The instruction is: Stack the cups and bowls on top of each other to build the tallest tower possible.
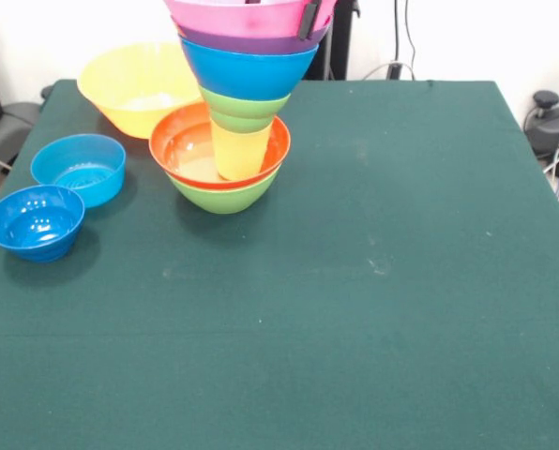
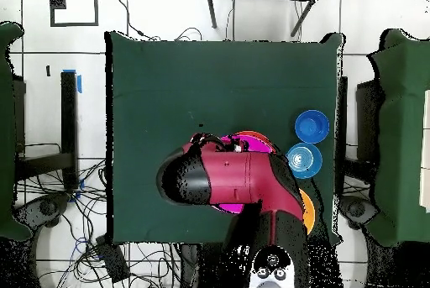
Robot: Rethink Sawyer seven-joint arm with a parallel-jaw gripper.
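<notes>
The tower stands at the table's far left-centre in the front view. From the bottom it holds a medium green bowl [image 1: 225,195], a red-orange bowl [image 1: 181,145], the yellow cup [image 1: 239,152], a small green bowl [image 1: 244,108], a blue bowl [image 1: 249,70], a purple bowl [image 1: 251,42] and a large pink bowl [image 1: 247,16]. My gripper [image 1: 308,21] reaches in from the top edge. One black finger lies against the pink bowl's right rim, and the other is hidden. In the overhead view my arm [image 2: 235,175] covers the tower, with only a pink edge [image 2: 254,141] showing.
A large orange-yellow bowl [image 1: 137,86] sits left of the tower at the far edge. A light-blue bowl [image 1: 78,167] and a darker blue bowl [image 1: 36,221] sit near the left edge; they also show in the overhead view [image 2: 304,159] [image 2: 312,124]. The green tablecloth [image 1: 383,281] covers the table.
</notes>
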